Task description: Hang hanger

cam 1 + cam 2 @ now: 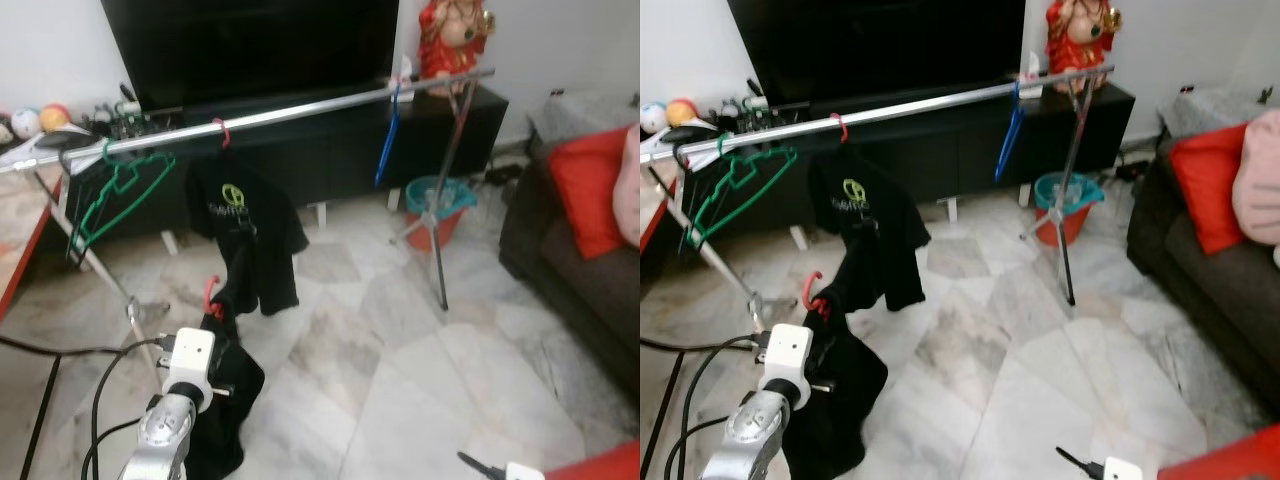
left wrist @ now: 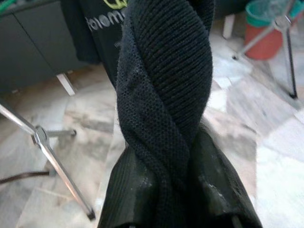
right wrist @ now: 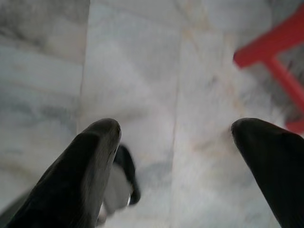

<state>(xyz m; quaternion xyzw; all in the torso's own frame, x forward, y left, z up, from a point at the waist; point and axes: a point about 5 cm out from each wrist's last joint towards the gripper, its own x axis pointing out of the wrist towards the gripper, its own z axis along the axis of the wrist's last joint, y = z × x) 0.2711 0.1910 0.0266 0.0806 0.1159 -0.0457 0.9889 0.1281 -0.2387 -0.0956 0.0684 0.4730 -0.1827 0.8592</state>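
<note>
Hanger (image 1: pixel 211 293) w/ red hook and a black shirt (image 1: pixel 222 385) on it sits lower left of the frame, hook poking up just above my left gripper (image 2: pixel 166 190). Left wrist view: my fingers (image 2: pixel 126 190) are pressed together on a twisted bunch of the shirt fabric, so I'm pinching the garment rather than the bare hanger, as far as I can tell. The rest of the shirt droops below and beside my wrist, toward the floor (image 1: pixel 400 360).

Rail (image 1: pixel 250 118) runs across the upper half of the frame, from left edge up to upper right, on a tripod stand (image 1: pixel 440 200). Already on it: a green hanger (image 1: pixel 120 180) at left, a 2nd black shirt (image 1: pixel 245 225) w/ logo on its own red hook at centre-left, a blue hanger (image 1: pixel 388 140) further right. Free rail btwn the logo shirt and blue one.

Progress: pickup done, I judge; hang itself not yet done. My hook is well below the rail and apart from it. Left to do: lift, get hook over the bar, prob. in that free stretch, then let go.

Right gripper (image 3: pixel 175 142) hangs idle at lower right, fingers spread wide over bare marble, nothing btwn them, near a red frame (image 3: pixel 280 52).
</note>
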